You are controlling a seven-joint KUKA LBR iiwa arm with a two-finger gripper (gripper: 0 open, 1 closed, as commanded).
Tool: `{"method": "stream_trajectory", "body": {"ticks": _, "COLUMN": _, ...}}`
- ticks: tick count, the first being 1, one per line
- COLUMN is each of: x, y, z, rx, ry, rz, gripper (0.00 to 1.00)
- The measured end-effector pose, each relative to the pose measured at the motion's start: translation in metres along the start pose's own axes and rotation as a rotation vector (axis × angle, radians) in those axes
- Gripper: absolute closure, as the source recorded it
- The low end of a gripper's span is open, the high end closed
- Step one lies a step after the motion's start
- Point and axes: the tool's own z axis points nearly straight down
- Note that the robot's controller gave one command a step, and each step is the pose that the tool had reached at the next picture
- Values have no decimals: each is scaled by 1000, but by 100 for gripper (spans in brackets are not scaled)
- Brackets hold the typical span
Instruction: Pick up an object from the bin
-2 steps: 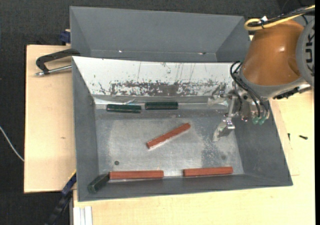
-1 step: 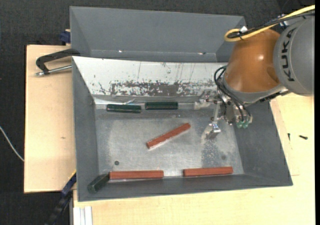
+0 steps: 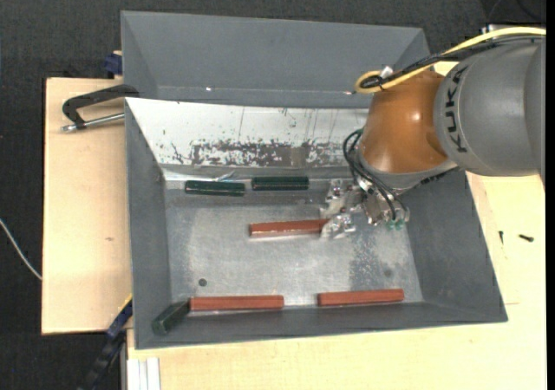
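Note:
My gripper [image 3: 340, 213] is low in the bin, right of the middle, under the arm's orange cover. A red-brown flat stick [image 3: 284, 228] lies crosswise on the bin floor at the centre. Its right end reaches the gripper's metal tip, and whether it is clasped is hidden. Behind it, along the back wall, lie two dark green sticks [image 3: 214, 189] [image 3: 279, 182], end to end.
Two more red-brown sticks [image 3: 236, 302] [image 3: 361, 297] lie in a line along the front wall. A small dark piece [image 3: 170, 317] sits in the front left corner. The arm and its orange cover hang over the bin's back right part.

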Motion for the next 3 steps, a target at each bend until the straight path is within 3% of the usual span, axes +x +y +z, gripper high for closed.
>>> {"method": "stream_trajectory", "body": {"ticks": 1, "x": 0, "y": 0, "z": 0, "rx": 0, "ry": -1, "rz": 0, "gripper": 100}}
{"method": "stream_trajectory", "body": {"ticks": 2, "x": -2, "y": 8, "z": -52, "rx": -1, "ry": -4, "rz": -24, "gripper": 100}}
{"method": "stream_trajectory", "body": {"ticks": 3, "x": 8, "y": 3, "z": -154, "rx": 0, "ry": -10, "rz": 19, "gripper": 100}}
